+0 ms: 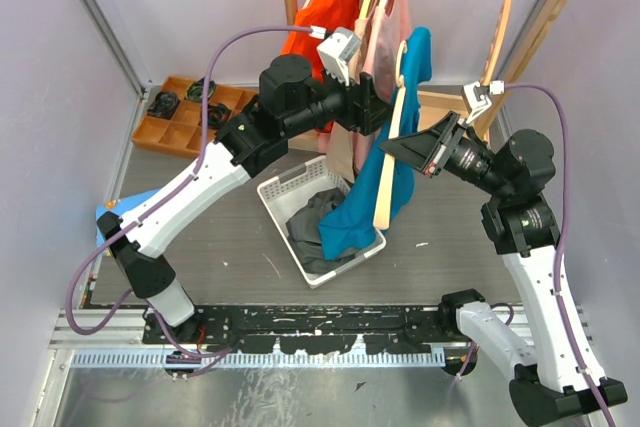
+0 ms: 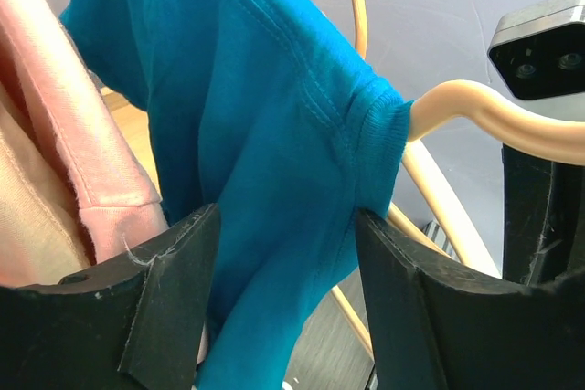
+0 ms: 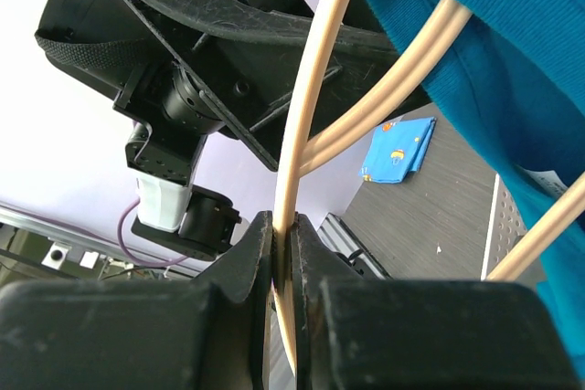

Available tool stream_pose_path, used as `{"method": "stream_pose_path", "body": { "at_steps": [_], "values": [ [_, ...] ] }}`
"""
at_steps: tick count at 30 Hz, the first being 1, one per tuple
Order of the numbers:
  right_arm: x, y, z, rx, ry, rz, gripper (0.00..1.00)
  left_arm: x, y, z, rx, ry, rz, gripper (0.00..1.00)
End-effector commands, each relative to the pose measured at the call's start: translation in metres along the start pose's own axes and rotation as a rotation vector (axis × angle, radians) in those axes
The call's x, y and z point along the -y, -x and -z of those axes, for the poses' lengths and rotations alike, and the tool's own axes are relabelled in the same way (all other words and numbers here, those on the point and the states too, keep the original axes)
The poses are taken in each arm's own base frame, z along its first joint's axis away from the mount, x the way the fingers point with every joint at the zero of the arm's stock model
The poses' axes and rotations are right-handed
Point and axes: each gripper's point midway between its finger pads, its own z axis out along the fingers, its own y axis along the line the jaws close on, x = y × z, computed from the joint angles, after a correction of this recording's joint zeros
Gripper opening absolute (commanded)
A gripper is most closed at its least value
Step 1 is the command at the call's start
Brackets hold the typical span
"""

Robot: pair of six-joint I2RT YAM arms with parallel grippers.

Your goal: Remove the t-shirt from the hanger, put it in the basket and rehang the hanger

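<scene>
A teal t-shirt hangs from a pale wooden hanger above the basket. My right gripper is shut on a thin bar of the hanger, pinched between its jaws. The t-shirt drapes at the upper right of that view. My left gripper is open, its two black fingers standing either side of the shirt's hanging fabric. One hanger arm pokes out of the sleeve or neck hem. In the top view the left gripper is at the shirt's upper part.
A white basket holding grey clothes sits below the shirt. On the wooden rack behind hang an orange garment and pink ones. A wooden organiser tray is at far left; a blue cloth lies on the table.
</scene>
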Motion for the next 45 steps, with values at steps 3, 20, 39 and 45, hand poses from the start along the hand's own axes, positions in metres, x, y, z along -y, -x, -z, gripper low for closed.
{"method": "stream_pose_path", "body": {
  "at_steps": [3,20,39,45],
  "values": [
    [-0.035,0.011,0.003,0.023,0.105,0.113,0.00,0.024,0.024,0.001,0.058,-0.099,-0.016,0.69],
    [-0.029,0.004,0.009,0.028,0.084,0.092,0.01,-0.015,0.045,0.008,0.117,0.146,-0.026,0.00],
    [-0.028,-0.016,0.025,0.032,0.088,0.092,0.01,0.017,0.033,0.041,0.095,-0.011,0.010,0.74],
    [-0.034,-0.020,0.028,0.013,0.116,0.105,0.01,0.023,0.014,0.039,0.058,-0.064,0.047,0.75]
  ]
}}
